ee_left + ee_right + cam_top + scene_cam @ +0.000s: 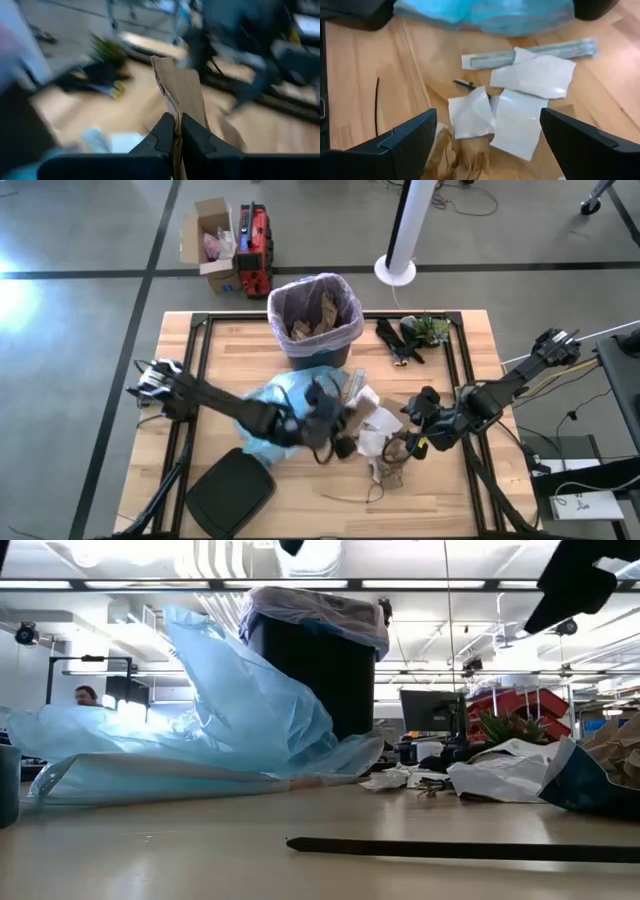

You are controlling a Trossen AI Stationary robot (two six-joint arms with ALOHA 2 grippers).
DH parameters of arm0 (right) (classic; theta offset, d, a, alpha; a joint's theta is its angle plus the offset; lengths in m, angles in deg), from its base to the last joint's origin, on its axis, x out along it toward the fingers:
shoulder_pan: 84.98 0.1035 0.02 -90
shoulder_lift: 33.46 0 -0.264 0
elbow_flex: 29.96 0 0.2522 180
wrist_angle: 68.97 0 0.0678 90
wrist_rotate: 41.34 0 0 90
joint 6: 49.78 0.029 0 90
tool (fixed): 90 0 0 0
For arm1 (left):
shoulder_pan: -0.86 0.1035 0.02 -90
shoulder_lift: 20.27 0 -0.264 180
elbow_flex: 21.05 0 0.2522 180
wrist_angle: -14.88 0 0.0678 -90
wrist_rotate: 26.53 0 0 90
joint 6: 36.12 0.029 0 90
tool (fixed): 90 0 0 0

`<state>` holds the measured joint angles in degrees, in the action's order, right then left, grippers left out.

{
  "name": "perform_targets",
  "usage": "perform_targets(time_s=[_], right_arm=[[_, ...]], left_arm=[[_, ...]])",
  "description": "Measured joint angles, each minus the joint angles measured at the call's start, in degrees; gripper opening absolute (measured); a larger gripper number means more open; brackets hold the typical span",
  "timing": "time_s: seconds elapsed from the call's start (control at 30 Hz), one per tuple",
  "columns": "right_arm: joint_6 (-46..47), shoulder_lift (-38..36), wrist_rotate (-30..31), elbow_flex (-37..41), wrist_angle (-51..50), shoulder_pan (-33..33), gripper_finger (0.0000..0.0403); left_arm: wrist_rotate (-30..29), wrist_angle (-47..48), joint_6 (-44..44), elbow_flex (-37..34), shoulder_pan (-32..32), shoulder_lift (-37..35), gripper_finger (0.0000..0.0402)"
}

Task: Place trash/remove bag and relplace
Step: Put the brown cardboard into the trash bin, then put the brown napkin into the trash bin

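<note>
The black bin [316,330] stands at the table's far middle, lined with the pinkish-white bag [345,330] and holding brown paper [318,315]. My left gripper [330,420] is over the table's middle, beside the light blue bag [285,405], and is shut on a crumpled brown paper piece [182,92]. My right gripper [487,115] is open and empty, hovering over white paper scraps [520,95] and brown paper [462,157]. In the high view my right gripper [412,438] is right of the middle. My left gripper pinches the brown paper piece between its two fingers, on a folded edge at its near end [177,125]. The paper sticks out past the fingertips [167,127] along their line, with its far end [162,62] free. It is clear of the table.
A black lid [230,492] lies near the front left. Black and green clutter [410,335] lies at the far right. A thin black strip [460,850] lies on the near table. A box [212,242] and a red case [255,248] stand on the floor beyond.
</note>
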<state>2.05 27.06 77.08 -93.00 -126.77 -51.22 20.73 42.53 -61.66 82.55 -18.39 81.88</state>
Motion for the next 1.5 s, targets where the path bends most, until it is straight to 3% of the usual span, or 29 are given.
perform_targets(time_s=[0.23,0.47,0.77,1.07,1.2,1.5], right_arm=[[-0.2,-0.45,4.0,0.02,0.44,0.0,0.0341],[-0.92,0.13,4.83,0.11,1.03,0.0,0.0341],[-4.92,0.3,7.74,0.17,0.97,-0.92,0.0341],[-9.45,0.28,7.66,0.17,0.86,-3.4,0.0341],[-12.21,0.24,7.48,0.17,0.96,-5.16,0.0341],[-13.46,0.13,7.13,0.2,1.66,-6.93,0.0341]], left_arm=[[-0.02,0.38,5.05,0.02,8.99,-8.6,0.0005],[0.19,-0.31,15.45,0.15,19.28,-13.92,0.0006],[1.69,1.41,24.11,0.13,30.46,-15.26,0.001],[5.23,4.84,30.2,0.02,33.96,-15.17,0.0014],[6.38,6.29,30.82,0.02,34.04,-15.17,0.0048],[5.52,10.26,29.32,-0.29,34.15,-15.14,0.0174]])
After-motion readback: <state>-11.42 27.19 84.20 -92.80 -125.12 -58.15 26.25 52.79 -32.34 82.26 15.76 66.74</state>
